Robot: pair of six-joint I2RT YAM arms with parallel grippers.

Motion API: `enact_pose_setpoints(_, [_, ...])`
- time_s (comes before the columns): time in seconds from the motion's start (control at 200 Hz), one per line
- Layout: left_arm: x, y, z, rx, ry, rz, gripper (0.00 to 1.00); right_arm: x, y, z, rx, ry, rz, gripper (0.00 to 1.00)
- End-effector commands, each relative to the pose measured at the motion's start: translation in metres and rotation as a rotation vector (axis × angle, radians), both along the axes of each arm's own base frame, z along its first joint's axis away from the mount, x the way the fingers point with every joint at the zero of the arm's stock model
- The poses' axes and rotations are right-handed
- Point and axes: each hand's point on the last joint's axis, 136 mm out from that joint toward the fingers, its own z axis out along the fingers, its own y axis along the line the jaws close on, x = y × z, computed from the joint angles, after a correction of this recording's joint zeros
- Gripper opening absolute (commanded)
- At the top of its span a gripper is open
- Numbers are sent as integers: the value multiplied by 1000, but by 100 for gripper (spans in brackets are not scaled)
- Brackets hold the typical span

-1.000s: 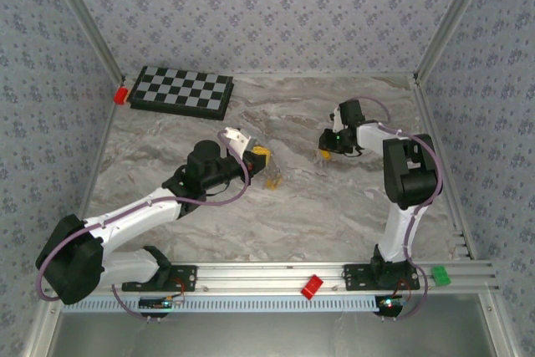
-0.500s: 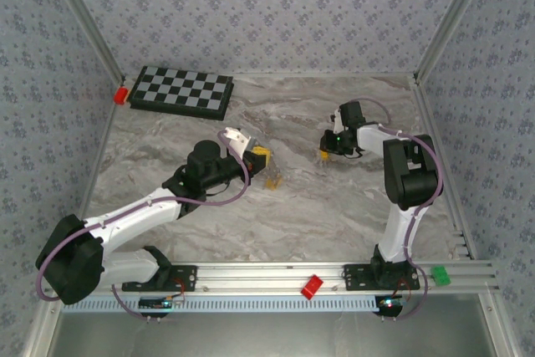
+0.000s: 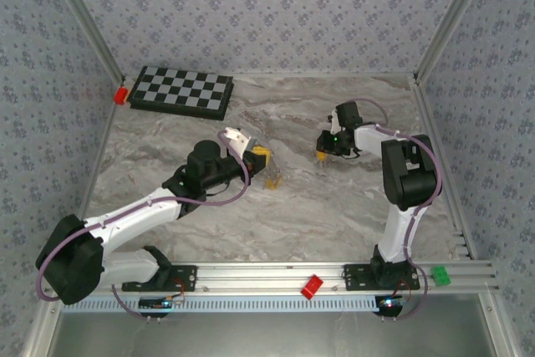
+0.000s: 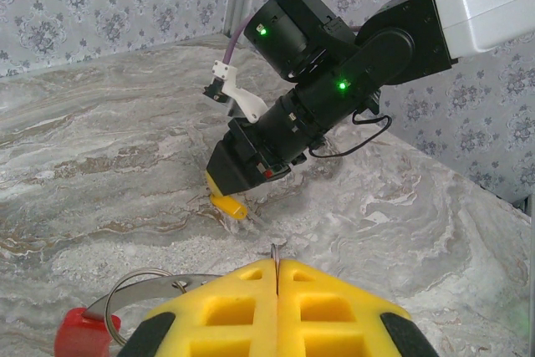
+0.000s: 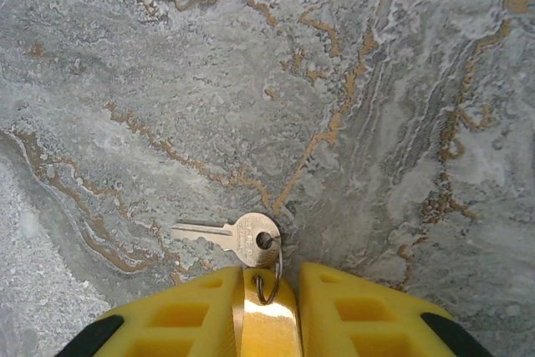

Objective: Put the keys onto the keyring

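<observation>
My left gripper (image 4: 277,265) is shut on the thin wire of the keyring (image 4: 134,286). The loop and its red sleeve (image 4: 79,332) stick out to the lower left. In the top view this gripper (image 3: 261,155) sits mid-table, with the reflection of its yellow fingers (image 3: 272,180) just below it. My right gripper (image 5: 267,277) is part open around a key's yellow head (image 5: 269,323). A small ring joins that head to a silver key (image 5: 238,234) lying flat on the marble. The left wrist view shows the right gripper (image 4: 242,175) low over the table with the yellow head (image 4: 227,205) under it.
A checkered board (image 3: 182,91) lies at the back left with a red block (image 3: 121,94) beside it. On the front rail sit another red block (image 3: 312,286) and a green block (image 3: 439,273). Metal frame posts bound the marble table (image 3: 318,215).
The right gripper has shifted slightly to the left over the table. The left arm has stayed put.
</observation>
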Motion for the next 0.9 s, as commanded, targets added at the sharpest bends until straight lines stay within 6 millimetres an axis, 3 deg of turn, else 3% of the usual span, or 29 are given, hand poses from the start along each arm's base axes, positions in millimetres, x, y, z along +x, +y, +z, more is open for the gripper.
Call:
enact_pose_setpoints(0.0, [-4,-5,27,-61,-45,-26,0,8,1,14,3,-27,-25,25])
enact_pose_setpoints(0.535, [-6,-5,28,-63,-46,-31,0,14,2,23,-1,-69,-80,22])
enact_pose_setpoints(0.895, [-6,-6,26,-60,-43,-32,0,13,4,14,1,-44,-80,18])
